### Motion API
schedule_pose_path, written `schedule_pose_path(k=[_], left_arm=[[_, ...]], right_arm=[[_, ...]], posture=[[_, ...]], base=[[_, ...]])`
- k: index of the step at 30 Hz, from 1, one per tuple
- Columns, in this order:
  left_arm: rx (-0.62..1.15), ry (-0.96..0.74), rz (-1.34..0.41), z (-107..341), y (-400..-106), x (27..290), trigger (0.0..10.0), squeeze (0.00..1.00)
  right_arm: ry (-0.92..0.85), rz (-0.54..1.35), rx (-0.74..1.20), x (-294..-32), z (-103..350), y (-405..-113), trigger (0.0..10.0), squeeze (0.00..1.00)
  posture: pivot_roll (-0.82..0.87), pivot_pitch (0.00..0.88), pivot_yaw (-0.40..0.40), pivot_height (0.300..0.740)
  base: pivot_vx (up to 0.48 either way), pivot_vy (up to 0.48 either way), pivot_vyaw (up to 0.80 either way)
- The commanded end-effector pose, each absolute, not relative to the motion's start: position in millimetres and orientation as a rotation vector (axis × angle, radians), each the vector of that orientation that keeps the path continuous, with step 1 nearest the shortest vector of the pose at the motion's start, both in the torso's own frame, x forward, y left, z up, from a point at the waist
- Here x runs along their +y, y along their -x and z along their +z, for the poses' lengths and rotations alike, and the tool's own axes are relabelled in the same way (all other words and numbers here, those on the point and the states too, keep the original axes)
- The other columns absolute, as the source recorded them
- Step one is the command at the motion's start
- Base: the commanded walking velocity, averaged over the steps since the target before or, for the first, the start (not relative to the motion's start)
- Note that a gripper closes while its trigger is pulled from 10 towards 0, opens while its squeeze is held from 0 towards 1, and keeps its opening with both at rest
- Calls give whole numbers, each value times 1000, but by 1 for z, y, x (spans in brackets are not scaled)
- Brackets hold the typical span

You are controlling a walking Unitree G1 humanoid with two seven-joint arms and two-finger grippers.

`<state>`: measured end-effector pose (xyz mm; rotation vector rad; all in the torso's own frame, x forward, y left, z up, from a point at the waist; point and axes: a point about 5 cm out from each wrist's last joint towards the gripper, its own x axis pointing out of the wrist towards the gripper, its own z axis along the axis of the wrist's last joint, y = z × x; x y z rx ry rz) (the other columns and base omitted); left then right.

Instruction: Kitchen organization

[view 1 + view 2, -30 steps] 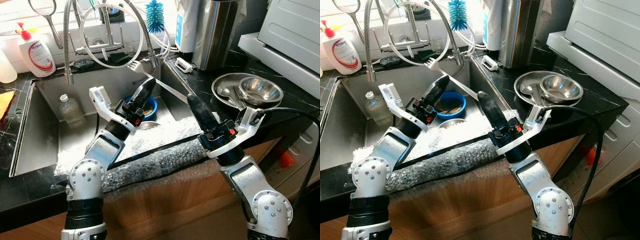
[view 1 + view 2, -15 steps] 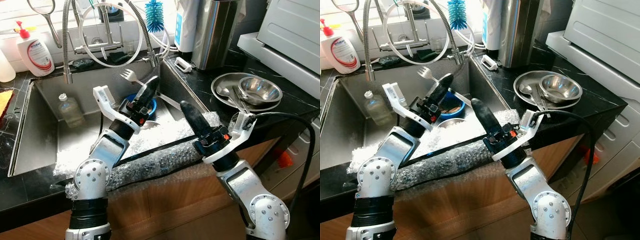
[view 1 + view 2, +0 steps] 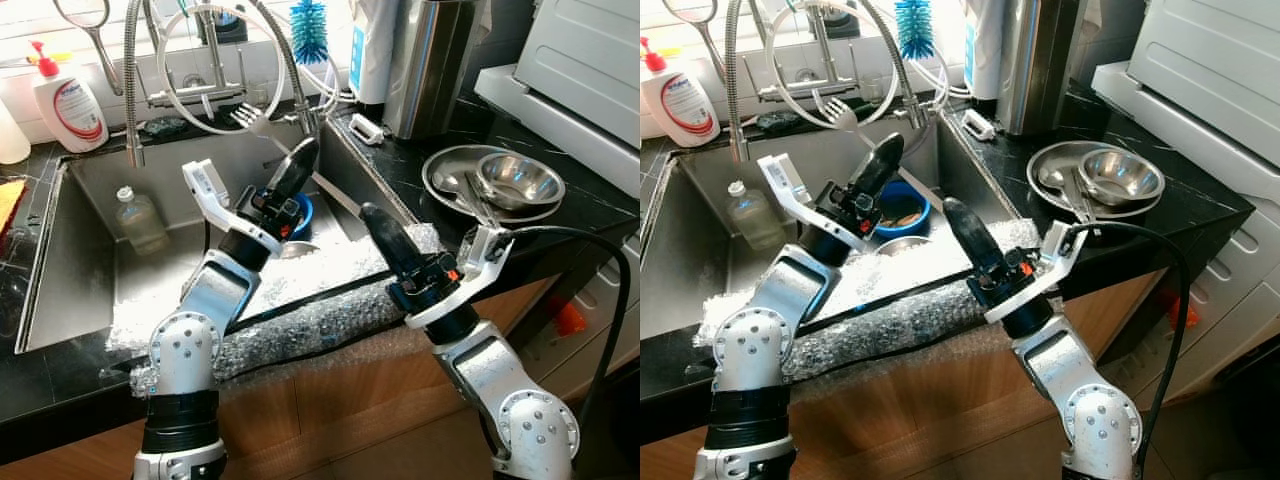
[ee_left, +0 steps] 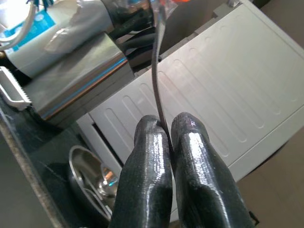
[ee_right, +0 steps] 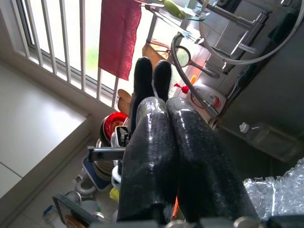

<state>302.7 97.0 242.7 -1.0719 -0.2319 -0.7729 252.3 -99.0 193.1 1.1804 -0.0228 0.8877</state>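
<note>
in the left eye view the left gripper point(image 3: 301, 160) is raised over the sink point(image 3: 90, 190), its fingers pinched on the handle of a fork point(image 3: 252, 120) whose tines point up toward the tap hose point(image 3: 285, 55). below it a blue bowl point(image 3: 300, 213) sits in the sink near a clear bottle point(image 3: 141, 222), and bubble wrap point(image 3: 310, 325) is draped over the front edge. the right gripper point(image 3: 380, 228) is held above the wrap with its fingers closed on the end of the fork's handle. on the counter to the right a steel plate point(image 3: 445, 165) carries a steel bowl point(image 3: 520, 180) and cutlery.

in the right eye view the same layout is seen: the fork's tines stand just beside the tap hose, well apart from the steel plate.

in the left wrist view the two fingers point(image 4: 147, 161) are seen clamped on the thin handle, which runs up and away from them; the steel plate lies beyond on the dark counter point(image 4: 33, 142).

in the right wrist view the fingertips point(image 5: 152, 133) are closed on the handle's end, with the left gripper seen beyond them.

the step in hand is judged to be the carrying of the fork out of the sink. the next move is likely to call for a swing rightward to the plate with the other cutlery, the tines being kept clear of the hose and of the right arm, before the grip is released.
</note>
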Motion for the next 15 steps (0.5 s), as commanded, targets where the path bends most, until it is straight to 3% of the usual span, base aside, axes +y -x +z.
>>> schedule_pose_path(k=[1, 11, 12, 15], left_arm=[[-239, 1055, -704, 241, -306, 106, 0, 0], [-267, 1090, -624, 244, -311, 117, 0, 0], [-290, 1094, -585, 246, -314, 122, 0, 0], [-340, 1091, -490, 250, -321, 136, 0, 0]], right_arm=[[-1177, 919, -62, -98, 202, -250, 10000, 1000], [-1179, 868, -65, -100, 200, -256, 10000, 1000], [-1157, 848, -57, -100, 198, -257, 10000, 0], [-1061, 830, -14, -95, 191, -258, 10000, 0]], posture=[[-107, 38, 11, 740], [-107, 42, 12, 740], [-107, 40, 13, 740], [-105, 40, 13, 740]], base=[[0, 0, 0], [0, 0, 0], [0, 0, 0], [0, 0, 0]])
